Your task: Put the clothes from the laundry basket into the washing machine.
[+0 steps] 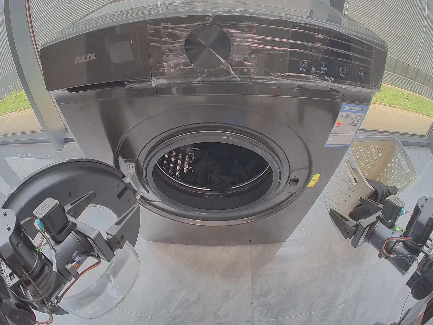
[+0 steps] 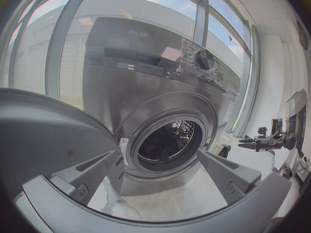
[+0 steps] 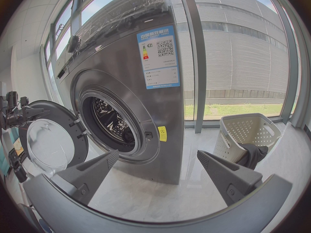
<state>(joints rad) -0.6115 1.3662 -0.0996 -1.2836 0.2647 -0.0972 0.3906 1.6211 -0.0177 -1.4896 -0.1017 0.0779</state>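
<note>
The grey washing machine stands in front of me with its round door swung open to the left. Dark clothes lie inside the drum. To the machine's right sits the white laundry basket, with a dark garment draped over its near rim. My left gripper hangs open in front of the door, holding nothing. My right gripper is open and empty just short of the basket's garment. From the right wrist, the basket lies beyond the fingers.
Pale tiled floor stretches between the machine and me. Tall windows with grey frames run behind the machine. The open door's glass bowl bulges toward my left arm.
</note>
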